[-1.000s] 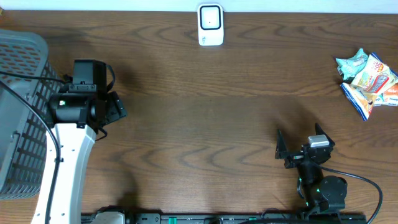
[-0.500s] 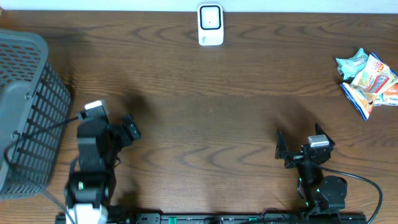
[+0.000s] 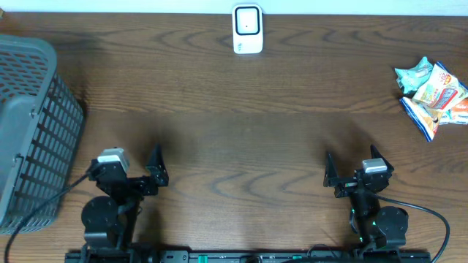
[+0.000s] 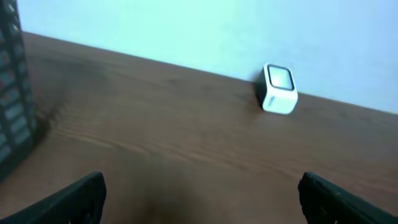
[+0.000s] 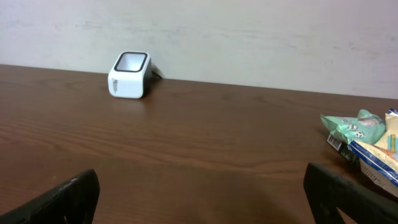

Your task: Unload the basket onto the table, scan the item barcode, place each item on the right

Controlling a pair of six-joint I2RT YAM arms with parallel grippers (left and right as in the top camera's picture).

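1. We are holding the left gripper [image 4: 198, 196] and the right gripper [image 5: 202, 193] wide open and empty at the near edge.
2. The snack packets [image 3: 433, 95] are lying far right, the scanner [image 3: 248, 29] far centre; we are favouring the left gripper.

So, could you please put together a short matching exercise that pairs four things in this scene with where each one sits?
Things:
1. barcode scanner
2. snack packets
3. grey basket
4. right gripper

Places:
A. far left, running from the back towards the front
B. near the front, right of the middle, with jaws open and nothing between them
C. at the back, in the middle
D. far right, towards the back

Pairs: 1-C, 2-D, 3-A, 4-B
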